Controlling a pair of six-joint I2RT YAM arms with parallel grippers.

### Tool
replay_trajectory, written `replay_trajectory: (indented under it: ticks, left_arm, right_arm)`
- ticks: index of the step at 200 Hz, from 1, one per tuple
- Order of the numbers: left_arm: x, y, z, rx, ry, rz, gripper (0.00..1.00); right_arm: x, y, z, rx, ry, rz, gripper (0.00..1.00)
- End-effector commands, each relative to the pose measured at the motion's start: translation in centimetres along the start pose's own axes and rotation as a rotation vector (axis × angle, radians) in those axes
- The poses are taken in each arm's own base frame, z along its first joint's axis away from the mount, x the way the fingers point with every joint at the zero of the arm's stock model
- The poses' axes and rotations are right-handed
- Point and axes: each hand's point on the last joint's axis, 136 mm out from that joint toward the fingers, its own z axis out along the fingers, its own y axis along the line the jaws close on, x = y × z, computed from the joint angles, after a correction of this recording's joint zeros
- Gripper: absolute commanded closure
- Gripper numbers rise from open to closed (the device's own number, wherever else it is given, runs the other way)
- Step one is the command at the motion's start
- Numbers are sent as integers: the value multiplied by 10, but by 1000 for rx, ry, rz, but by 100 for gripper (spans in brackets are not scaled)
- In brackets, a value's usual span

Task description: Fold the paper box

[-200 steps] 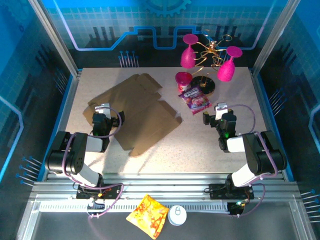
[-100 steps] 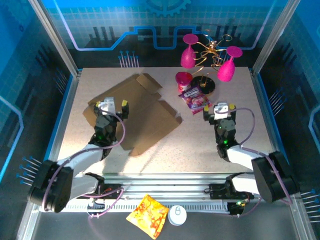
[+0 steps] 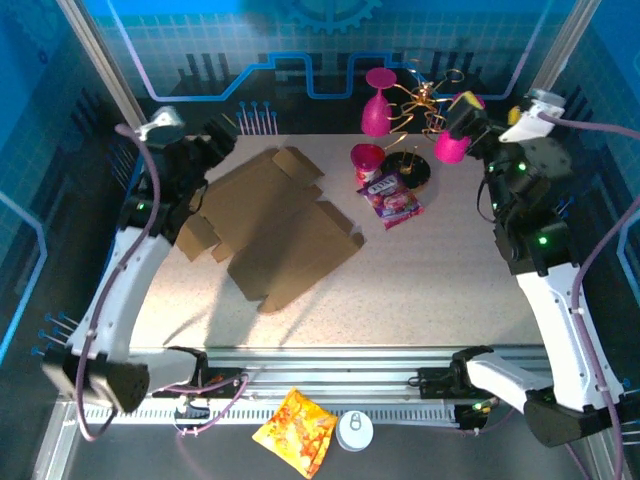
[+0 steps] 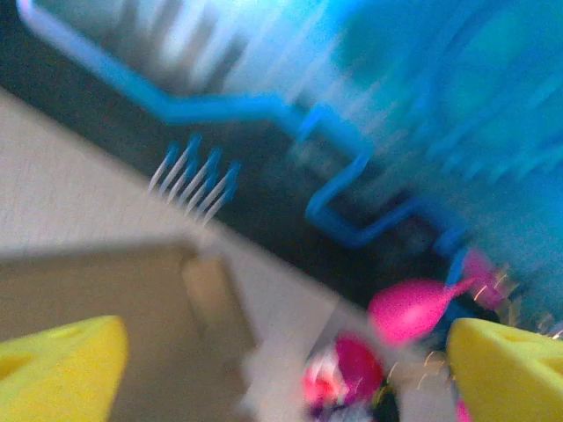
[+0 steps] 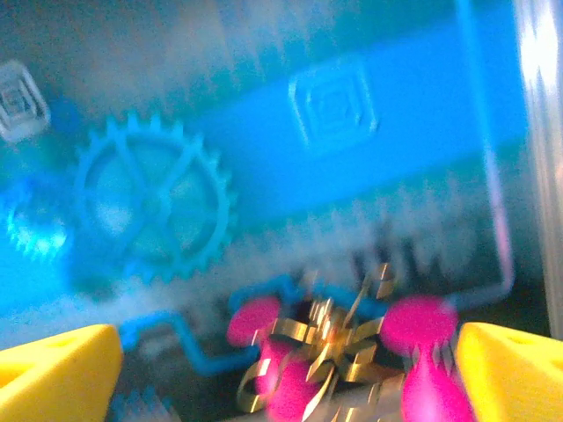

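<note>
Blue printed walls point(image 3: 300, 40) enclosed a speckled counter point(image 3: 430, 270). On its left half the box point(image 3: 275, 225) lay unfolded and flat, flaps spread. The left jaws hung high over the box's far left corner, yellow fingertips point(image 4: 53, 365) spread wide, gripping nothing. The right jaws stood high at the back right, well apart from the box, fingertips point(image 5: 53, 365) likewise wide apart and empty. Pink glasses point(image 3: 378, 100) clustered at a gold stand point(image 3: 420, 100); a pink packet point(image 3: 390, 197) lay just in front.
</note>
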Motion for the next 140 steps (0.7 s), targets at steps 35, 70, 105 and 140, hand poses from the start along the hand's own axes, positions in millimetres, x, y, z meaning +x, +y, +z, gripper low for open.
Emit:
replay_trajectory:
  ticks: [35, 70, 105, 140]
  left_arm:
    - [154, 131, 19, -349, 625, -248, 68]
    - [167, 162, 43, -385, 660, -300, 73]
    - [189, 159, 82, -316, 762, -327, 80]
    - [213, 167, 103, -327, 832, -214, 80]
  right_arm:
    - [307, 47, -46, -94, 935, 280, 30]
    - [371, 93, -46, -178, 1077, 368, 32]
    - [438, 74, -56, -61, 1155, 608, 36]
    - [476, 68, -54, -16, 1174, 727, 39]
